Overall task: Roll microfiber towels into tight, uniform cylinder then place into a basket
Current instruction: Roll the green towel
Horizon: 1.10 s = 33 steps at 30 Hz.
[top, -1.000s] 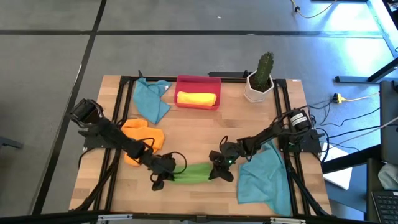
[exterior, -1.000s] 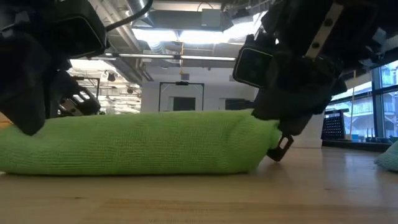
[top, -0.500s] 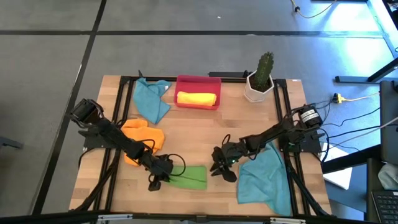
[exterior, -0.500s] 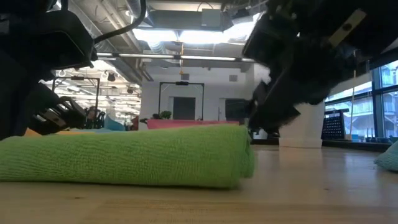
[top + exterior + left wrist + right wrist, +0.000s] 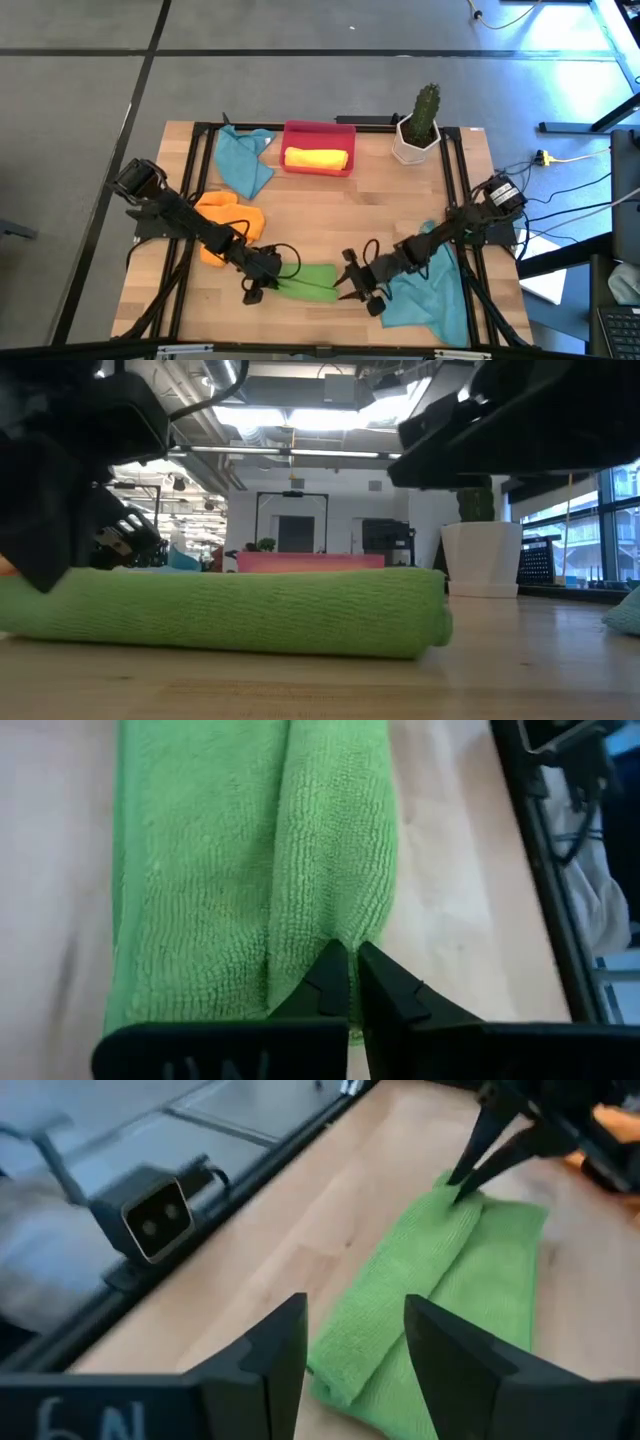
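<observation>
Green towel: I see the green towel point(image 5: 305, 283) lying folded lengthwise near the front edge of the desk point(image 5: 320, 215), between my two grippers, loosely doubled rather than rolled tight
Left gripper: my left gripper point(image 5: 352, 982) has its fingers pressed together on the towel's left end, pinching a fold of the cloth at the tips
Right gripper: my right gripper point(image 5: 355, 1345) hovers just off the towel's right end, fingers spread apart and holding nothing; the cloth lies ahead of and between the two fingers point(image 5: 272, 1350), apart from both
Basket: the red basket point(image 5: 318, 148) sits at the back of the desk with a rolled yellow towel point(image 5: 317, 158) inside it
Other towels: an orange towel point(image 5: 228, 222) lies crumpled beside my left arm, one teal towel point(image 5: 244, 160) left of the basket, another teal towel point(image 5: 425, 283) under my right arm
Pot: the white cactus pot point(image 5: 415, 140) stands at the back right
</observation>
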Each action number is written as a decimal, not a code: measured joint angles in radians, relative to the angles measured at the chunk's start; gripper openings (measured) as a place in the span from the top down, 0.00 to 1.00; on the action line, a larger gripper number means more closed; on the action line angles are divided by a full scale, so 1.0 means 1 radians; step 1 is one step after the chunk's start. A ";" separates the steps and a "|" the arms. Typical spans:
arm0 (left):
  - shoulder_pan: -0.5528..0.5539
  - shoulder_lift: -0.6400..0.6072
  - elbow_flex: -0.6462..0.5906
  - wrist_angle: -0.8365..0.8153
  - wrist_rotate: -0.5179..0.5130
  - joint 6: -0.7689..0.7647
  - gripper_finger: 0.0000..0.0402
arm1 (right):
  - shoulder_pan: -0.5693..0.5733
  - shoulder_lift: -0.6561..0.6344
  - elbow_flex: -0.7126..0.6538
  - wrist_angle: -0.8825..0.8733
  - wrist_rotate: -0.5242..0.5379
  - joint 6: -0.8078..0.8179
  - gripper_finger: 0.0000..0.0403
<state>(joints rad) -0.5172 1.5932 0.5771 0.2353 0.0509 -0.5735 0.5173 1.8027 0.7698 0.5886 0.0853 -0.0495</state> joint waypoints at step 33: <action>0.058 -0.001 -0.132 0.282 -0.051 0.067 0.91 | -0.140 0.176 0.210 -0.344 0.168 0.166 0.80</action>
<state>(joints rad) -0.4587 1.5918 0.4455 0.5168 -0.0002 -0.5067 0.3774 1.9789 0.9798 0.2449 0.2537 0.1170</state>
